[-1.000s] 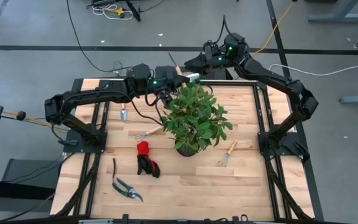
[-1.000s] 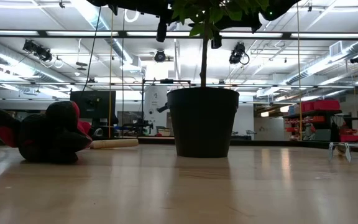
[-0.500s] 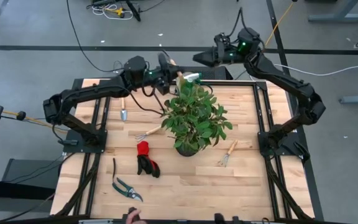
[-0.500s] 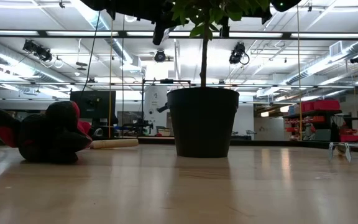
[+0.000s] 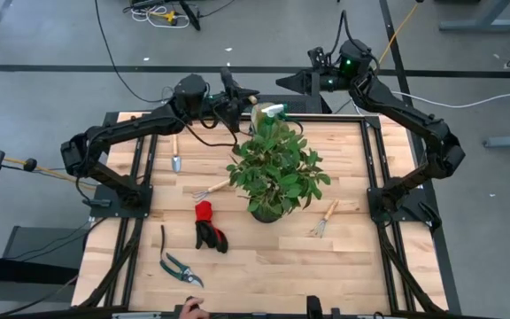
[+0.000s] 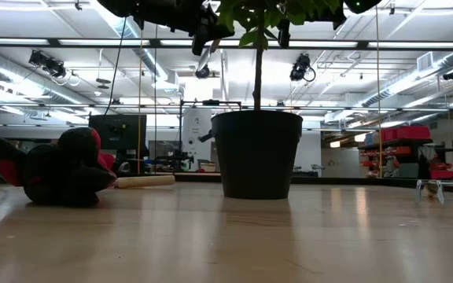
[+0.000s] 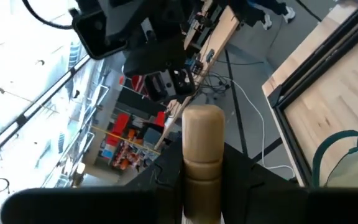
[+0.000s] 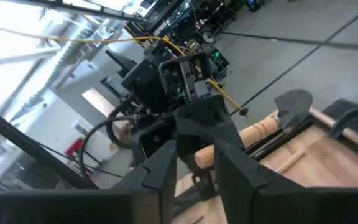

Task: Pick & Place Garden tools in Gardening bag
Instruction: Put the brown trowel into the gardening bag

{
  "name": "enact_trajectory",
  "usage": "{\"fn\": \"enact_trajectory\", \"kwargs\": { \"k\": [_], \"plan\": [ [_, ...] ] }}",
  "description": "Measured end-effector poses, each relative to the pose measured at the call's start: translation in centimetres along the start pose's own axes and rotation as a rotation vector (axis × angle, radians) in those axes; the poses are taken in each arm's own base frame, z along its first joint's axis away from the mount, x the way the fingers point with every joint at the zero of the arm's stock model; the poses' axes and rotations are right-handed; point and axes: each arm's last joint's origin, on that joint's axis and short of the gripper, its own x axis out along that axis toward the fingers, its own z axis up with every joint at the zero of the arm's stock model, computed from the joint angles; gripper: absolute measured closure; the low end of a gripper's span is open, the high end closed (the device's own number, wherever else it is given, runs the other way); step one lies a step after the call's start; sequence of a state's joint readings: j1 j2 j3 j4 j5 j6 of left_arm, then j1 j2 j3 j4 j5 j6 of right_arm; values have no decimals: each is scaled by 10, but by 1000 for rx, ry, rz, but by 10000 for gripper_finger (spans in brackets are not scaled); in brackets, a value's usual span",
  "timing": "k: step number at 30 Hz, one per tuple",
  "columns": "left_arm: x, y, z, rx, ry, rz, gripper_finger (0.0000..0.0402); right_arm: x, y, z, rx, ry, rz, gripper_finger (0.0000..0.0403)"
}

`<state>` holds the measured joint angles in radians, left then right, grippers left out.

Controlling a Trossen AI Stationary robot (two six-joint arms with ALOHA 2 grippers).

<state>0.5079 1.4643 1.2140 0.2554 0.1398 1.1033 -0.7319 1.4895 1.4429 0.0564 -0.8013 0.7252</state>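
Bench [image 5: 264, 257] top centre: left tool [image 5: 230, 89] clamps a trowel [image 7: 202, 149] beside the bag [image 5: 268, 112], right tool [image 5: 292, 81] state unclear; foliage could snag the drop.

Bench [image 5: 264, 257]: light wood planking, smooth, with a soft sheen in the low view. Frame rails [image 5: 376, 168]: black metal, matt. Plant pot [image 6: 257, 153]: dark, smooth, semi-matt, material unclear. Gloves [image 5: 208, 227]: red and black cloth, matt. Pruning shears [image 5: 181, 268]: dark handles, bright metal blades. Hand rake [image 5: 323, 219]: pale wooden handle, metal tines. Trowel handle [image 7: 202, 158] in the left wrist view: turned wood, smooth, satin finish. Gardening bag [image 7: 347, 163]: pale woven cloth, matt, with dark edging.
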Motion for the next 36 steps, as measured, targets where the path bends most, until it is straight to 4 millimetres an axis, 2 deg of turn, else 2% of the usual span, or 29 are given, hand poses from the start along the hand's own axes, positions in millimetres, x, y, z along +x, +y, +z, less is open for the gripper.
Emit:
{"fn": "enact_trajectory", "kwargs": {
  "k": [7, 15, 20, 25, 36],
  "plan": [
    [0, 1, -3, -187, 29, 19, 332, -1, 1, 0, -132, -1, 1, 349],
    [0, 1, -2, -384, 35, 28, 332, -12, 16, 0, -334, -4, -21, 396],
    [0, 1, -2, -442, 29, 25, 332, -22, 26, -2, -440, -7, -112, 399],
    [1, -2, 4, -448, 19, 16, 332, -33, 38, -9, -560, 13, -276, 401],
    [1, -2, 4, -549, 27, 26, 332, -50, 77, -22, -728, 14, -429, 402]
  ]
}}
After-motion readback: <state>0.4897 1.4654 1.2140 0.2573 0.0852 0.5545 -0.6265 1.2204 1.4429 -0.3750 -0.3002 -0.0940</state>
